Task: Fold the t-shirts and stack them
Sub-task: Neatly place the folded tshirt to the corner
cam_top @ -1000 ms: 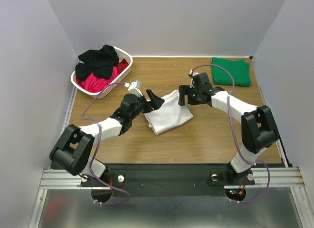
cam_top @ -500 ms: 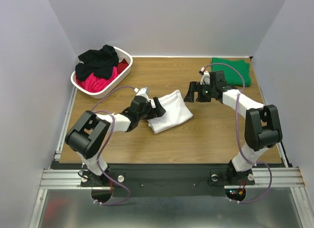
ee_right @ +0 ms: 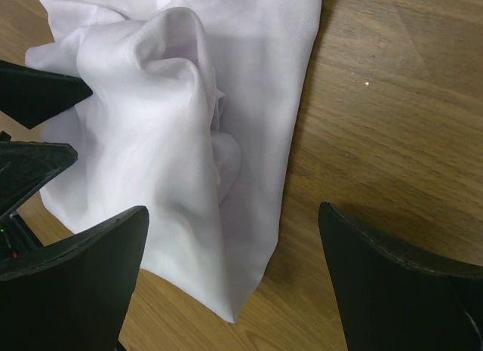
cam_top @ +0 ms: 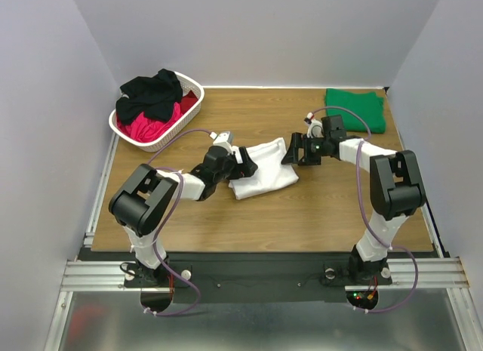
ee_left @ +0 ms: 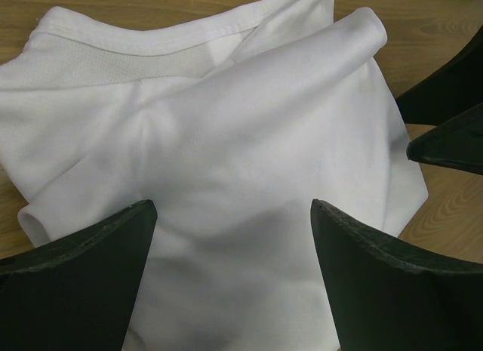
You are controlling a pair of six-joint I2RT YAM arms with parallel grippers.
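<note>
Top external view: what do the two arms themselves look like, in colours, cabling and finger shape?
The left arm and right arm match. Both have bulky black joint housings linked by white segments, and each has a thin purple cable looping along it. The fingers are matte black, broad and wedge-shaped, tapering to blunt tips. No lettering is readable.

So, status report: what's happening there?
Both open: left gripper, right gripper, flanking white t-shirt. Shirt partly folded, unheld. Aside: basket, green t-shirt.
</note>
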